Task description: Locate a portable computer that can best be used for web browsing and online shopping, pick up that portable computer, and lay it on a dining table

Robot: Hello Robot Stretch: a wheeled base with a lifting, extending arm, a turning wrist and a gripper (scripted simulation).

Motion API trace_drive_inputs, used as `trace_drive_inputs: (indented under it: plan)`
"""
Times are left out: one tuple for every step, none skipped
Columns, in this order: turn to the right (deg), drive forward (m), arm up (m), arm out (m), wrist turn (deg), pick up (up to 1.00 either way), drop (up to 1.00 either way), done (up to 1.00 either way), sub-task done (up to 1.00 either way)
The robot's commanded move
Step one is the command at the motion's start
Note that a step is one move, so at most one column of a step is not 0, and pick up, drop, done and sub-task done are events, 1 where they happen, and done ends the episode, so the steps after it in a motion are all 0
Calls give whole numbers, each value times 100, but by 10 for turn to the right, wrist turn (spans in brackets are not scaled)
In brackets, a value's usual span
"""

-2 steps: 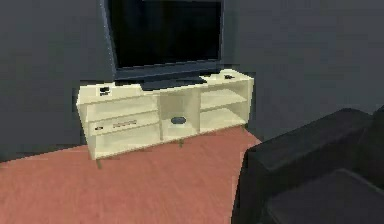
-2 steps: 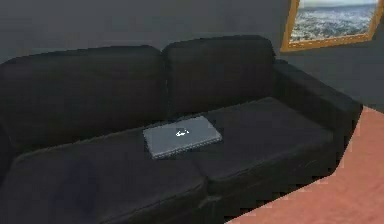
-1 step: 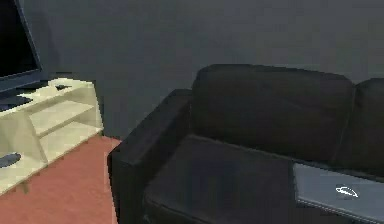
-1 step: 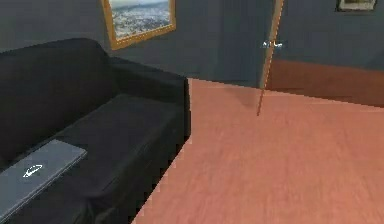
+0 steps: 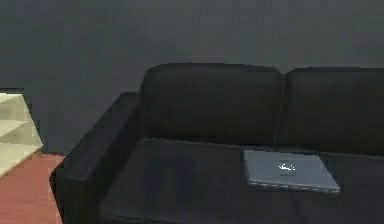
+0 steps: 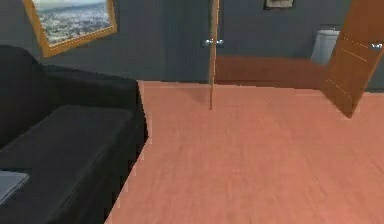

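A closed grey laptop [image 5: 290, 169] lies flat on the seat cushion of a black sofa [image 5: 200, 110], toward the forward view's right. A grey corner of the laptop [image 6: 10, 186] shows at the arm side view's lower left edge, on the same black sofa [image 6: 70, 140].
A dark grey wall stands behind the sofa. A pale stepped piece of furniture [image 5: 18, 135] is at the forward view's left. Reddish wood floor [image 6: 250, 150] stretches out in the arm side view. A framed picture [image 6: 70, 25] hangs above the sofa; open wooden doors [image 6: 213, 55] [image 6: 360, 60] stand beyond.
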Motion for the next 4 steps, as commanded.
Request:
trace_drive_inputs:
  plan:
    - [0,40,0,0,0,0,0,0,0]
    - [-420,0,0,0,0,0,0,0,0]
    - [0,0,50,0,0,0,0,0,0]
    - [0,0,16,0,0,0,0,0,0]
